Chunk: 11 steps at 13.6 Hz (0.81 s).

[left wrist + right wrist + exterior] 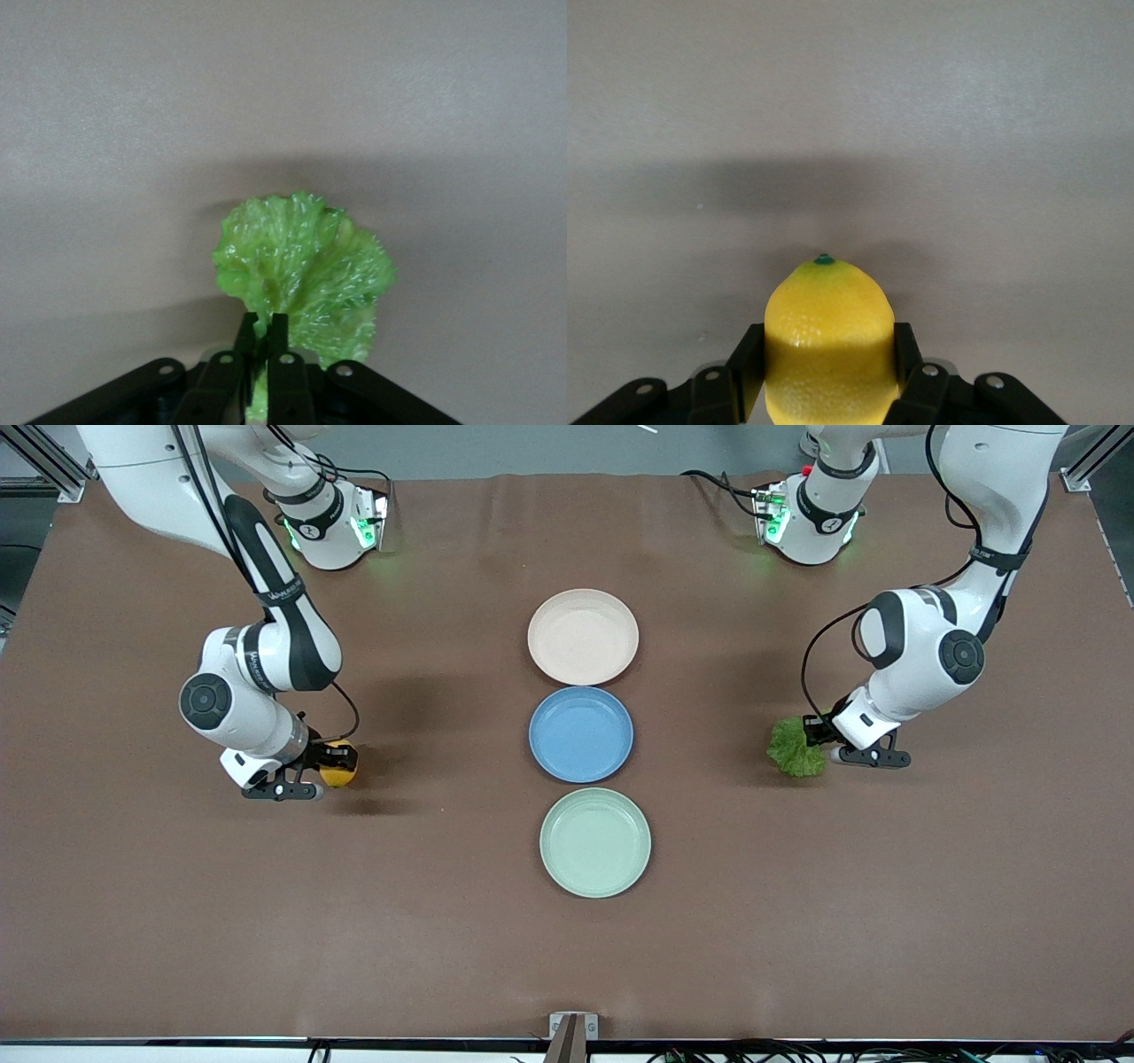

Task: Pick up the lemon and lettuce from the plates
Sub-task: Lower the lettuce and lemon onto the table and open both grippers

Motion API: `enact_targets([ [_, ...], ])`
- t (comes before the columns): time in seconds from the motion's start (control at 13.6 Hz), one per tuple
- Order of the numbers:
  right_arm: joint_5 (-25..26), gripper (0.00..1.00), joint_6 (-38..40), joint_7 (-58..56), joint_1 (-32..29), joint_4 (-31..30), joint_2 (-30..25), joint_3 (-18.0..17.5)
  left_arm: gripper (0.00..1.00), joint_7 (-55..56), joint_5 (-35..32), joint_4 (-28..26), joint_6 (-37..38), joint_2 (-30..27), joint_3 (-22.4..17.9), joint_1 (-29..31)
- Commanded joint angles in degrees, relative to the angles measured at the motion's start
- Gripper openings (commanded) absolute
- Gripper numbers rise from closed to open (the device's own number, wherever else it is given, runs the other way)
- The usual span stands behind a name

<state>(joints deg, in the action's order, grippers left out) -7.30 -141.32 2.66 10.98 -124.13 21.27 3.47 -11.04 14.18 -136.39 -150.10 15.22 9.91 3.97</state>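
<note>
Both grippers are clamped on their loads, each low over the brown table (pixel 177 921) and well apart from the blue plate (pixel 581 734) at the centre.

The right gripper (pixel 339 760) pinches the lemon (pixel 337 775) between its two fingers (pixel 747 365). In the right wrist view the yellow fruit fills the gap, its small green nub pointing away from the wrist, and the pads press on its two sides. Seen from the front, the lemon is off toward the right arm's end of the table from the blue plate, a little nearer to the front camera than that plate's middle. Whether it touches the table or hangs just above it cannot be told.

The left gripper (pixel 813 733) is nearly closed, its fingers (pixel 282 350) squeezing the pale stem of the lettuce (pixel 796 747). The crinkled green leaf fans out past the fingertips over bare tabletop. It sits toward the left arm's end of the table from the blue plate, at about the same depth as that plate. Contact with the table cannot be judged here either.

Three plates stand in a line running away from the front camera. The beige-pink plate (pixel 583 637) lies just beside the blue plate, farther from the camera, and the mint green plate (pixel 595 841) lies just beside it, nearer. All three show bare bottoms.
</note>
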Motion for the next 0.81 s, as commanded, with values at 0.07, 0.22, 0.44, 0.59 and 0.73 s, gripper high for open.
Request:
enact_targets([
  [0.07,0.4,0.02,-0.3,-2.9,-3.0,-0.9,0.3,-1.4,1.0,-2.1,0.2,0.0,0.0,-0.5,0.6,0.3],
  [0.22,0.4,0.3,-0.3,-2.9,-3.0,-0.9,0.6,-1.4,1.0,-2.4,0.1,0.3,1.1,-1.8,0.5,0.3],
  [0.44,0.4,1.0,0.8,-3.0,-2.9,-0.1,0.4,-1.3,1.0,-1.8,0.1,3.8,10.0,-6.6,0.1,0.3],
  [0.59,0.4,1.0,6.9,-3.1,-3.0,3.4,-0.3,-1.3,1.0,-1.0,0.1,10.4,23.0,-8.4,-0.1,2.0],
  [0.73,0.4,1.0,14.5,-4.5,-4.1,8.4,-1.0,-1.2,1.0,0.9,-0.1,17.3,35.0,-9.9,-0.2,3.3],
])
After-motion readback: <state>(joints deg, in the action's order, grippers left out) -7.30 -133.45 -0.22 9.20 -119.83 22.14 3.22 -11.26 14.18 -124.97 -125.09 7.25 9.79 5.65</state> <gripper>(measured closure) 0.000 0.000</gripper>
